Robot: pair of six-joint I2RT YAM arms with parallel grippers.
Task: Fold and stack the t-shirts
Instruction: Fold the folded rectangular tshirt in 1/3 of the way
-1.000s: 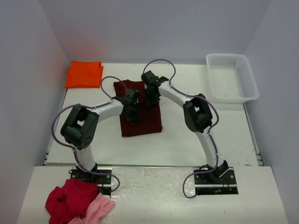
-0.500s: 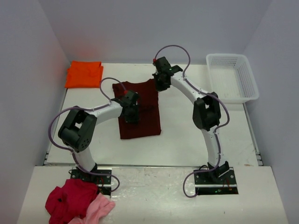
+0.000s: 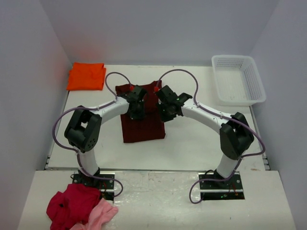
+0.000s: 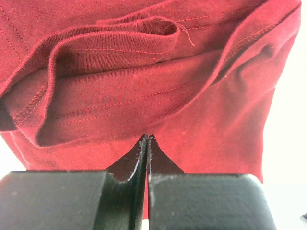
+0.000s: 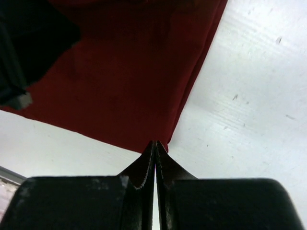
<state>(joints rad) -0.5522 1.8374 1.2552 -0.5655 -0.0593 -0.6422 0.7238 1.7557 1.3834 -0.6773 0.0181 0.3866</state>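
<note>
The dark maroon t-shirt (image 3: 144,127) lies folded in a tall rectangle at the table's middle. It fills the left wrist view (image 4: 144,96), with layered hems and folds showing. My left gripper (image 3: 136,104) is over its far half, jaws shut, tips (image 4: 146,137) right over the cloth. My right gripper (image 3: 165,109) is at the shirt's right edge, jaws shut. In the right wrist view its tips (image 5: 156,143) line up with a corner of the maroon shirt (image 5: 120,76), which lies flat. The bright orange t-shirt (image 3: 86,75) lies folded at the far left corner.
A white plastic basket (image 3: 238,79) stands at the far right. A crimson garment (image 3: 71,203) and a light pink one (image 3: 101,213) lie heaped on the near ledge by the left arm's base. Bare white table (image 5: 249,86) lies right of the maroon shirt.
My right gripper came back from the maroon shirt's far right corner to its right edge, nearer me. My left gripper shifted slightly toward the far side. The shirt lies much as before.
</note>
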